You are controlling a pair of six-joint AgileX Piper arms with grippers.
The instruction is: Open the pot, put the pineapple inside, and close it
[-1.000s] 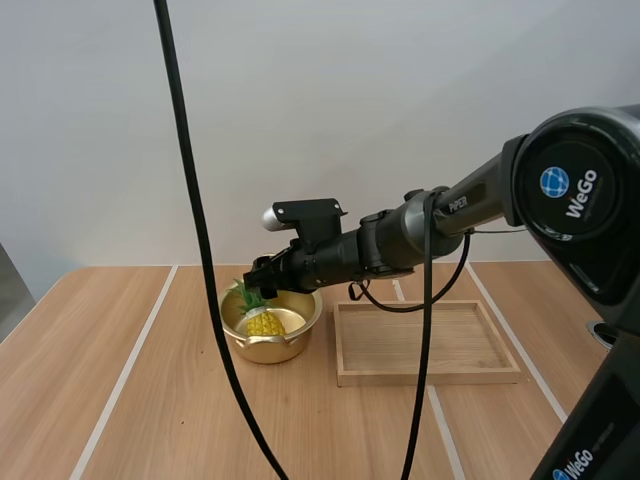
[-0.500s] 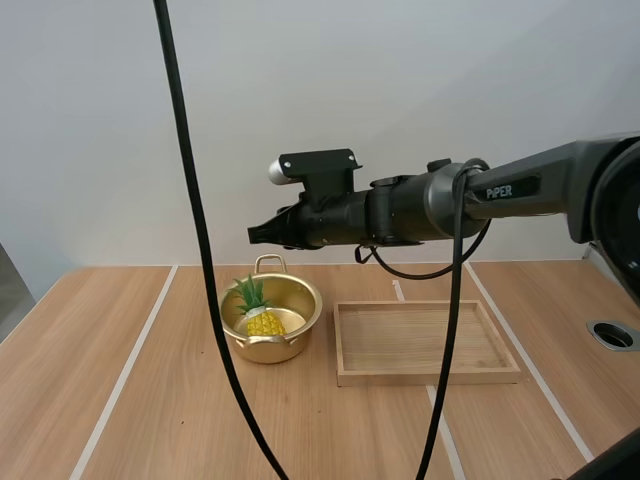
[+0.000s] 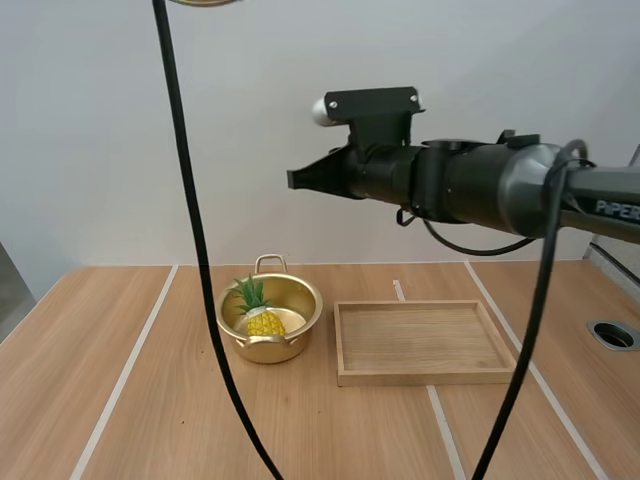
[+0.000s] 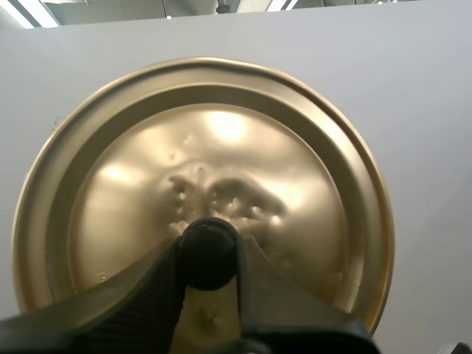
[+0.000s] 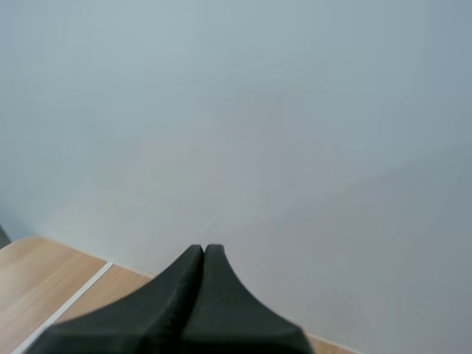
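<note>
**Supervisor:** Report the item count.

**Operator:** I count one pot (image 3: 270, 322), one pineapple (image 3: 262, 318), one lid (image 4: 203, 169) and one tray (image 3: 425, 345), on one table (image 3: 140, 400). I have two grippers.

**Supervisor:** Where is the pineapple?

**Operator:** It lies inside the open pot, with its leaves toward the pot's far left rim. The tray sits just to the right of the pot, with a narrow gap between them.

**Supervisor:** Right gripper (image 3: 292, 180): state and position?

**Operator:** Its fingers lie pressed together as one dark wedge and hold nothing. It hangs high above the pot, a little to the pot's right. It is well apart from the pineapple.

**Supervisor:** Left gripper (image 4: 209, 258)?

**Operator:** It is clamped on the lid's black knob (image 4: 208, 237), with one finger on each side. The lid is off the pot and held in the air. Its gold top faces my left wrist camera.
</note>
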